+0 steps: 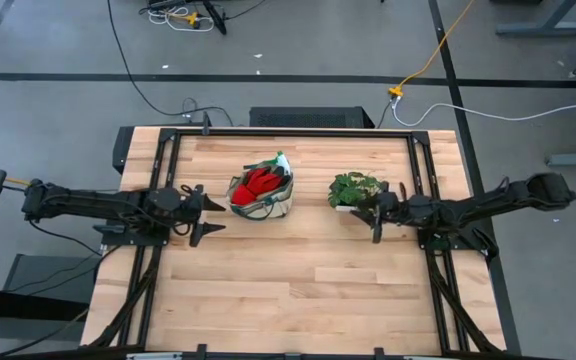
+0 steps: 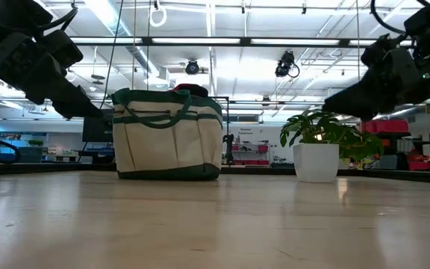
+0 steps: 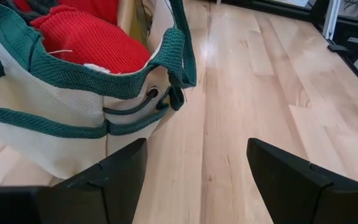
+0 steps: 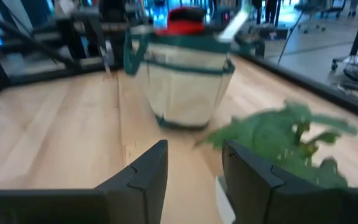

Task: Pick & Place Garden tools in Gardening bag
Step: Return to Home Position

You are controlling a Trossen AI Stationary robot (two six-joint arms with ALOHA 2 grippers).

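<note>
Gloves fill bag; left gripper open, right gripper seemingly open.

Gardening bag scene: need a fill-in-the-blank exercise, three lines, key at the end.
The bag holds ___ gloves.
The left gripper, empty beside the bag, is ___.
The right gripper, open, hangs beside the ___.
Missing: red; open; plant.
</note>
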